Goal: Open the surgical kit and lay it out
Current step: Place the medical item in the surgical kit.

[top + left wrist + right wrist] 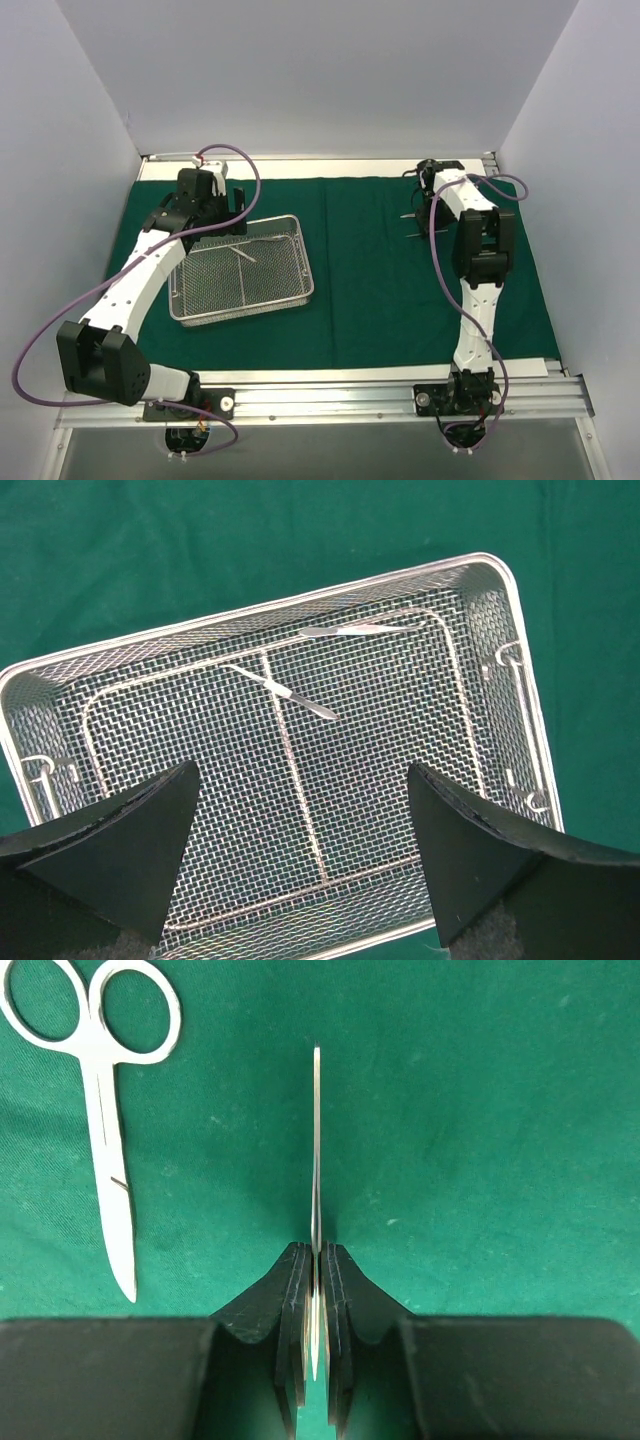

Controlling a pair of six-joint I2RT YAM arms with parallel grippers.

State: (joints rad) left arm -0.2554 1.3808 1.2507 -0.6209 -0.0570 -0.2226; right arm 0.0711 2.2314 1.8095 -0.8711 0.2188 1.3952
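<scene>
On green cloth [380, 280] sits a rectangular wire-mesh tray [215, 285].

From my station I count one green drape [400, 290] and one wire-mesh tray [215, 285]. I make it four metal instruments: two thin ones in the tray, an upper one [355, 630] and a slanted one [285, 690], one pair of scissors [108, 1150], and one flat blade [316, 1140].
</scene>
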